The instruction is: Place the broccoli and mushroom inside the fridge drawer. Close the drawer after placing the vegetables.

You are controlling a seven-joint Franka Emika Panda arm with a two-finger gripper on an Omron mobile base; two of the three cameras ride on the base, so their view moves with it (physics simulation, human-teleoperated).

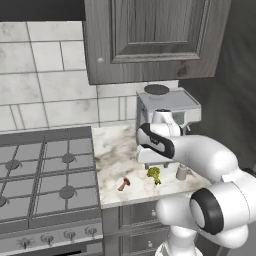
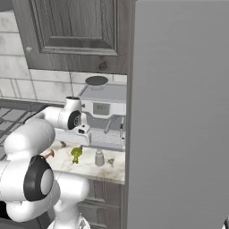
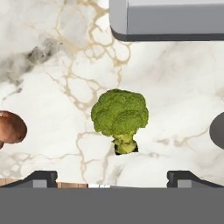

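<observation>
While on marble counter (image 3: 175, 87); broccoli (image 3: 120, 114), mushroom (image 3: 11, 127).

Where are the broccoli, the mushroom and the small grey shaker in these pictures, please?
broccoli (image 3: 120, 114): hand view, on its green crown.
mushroom (image 1: 123, 184): left base view, on its reddish-brown stem and cap.
small grey shaker (image 2: 99, 158): right base view, on its body.

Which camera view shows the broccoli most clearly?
The hand view: the broccoli sits central and large on the marble counter. Both base views show it small, beside the mushroom.
</observation>
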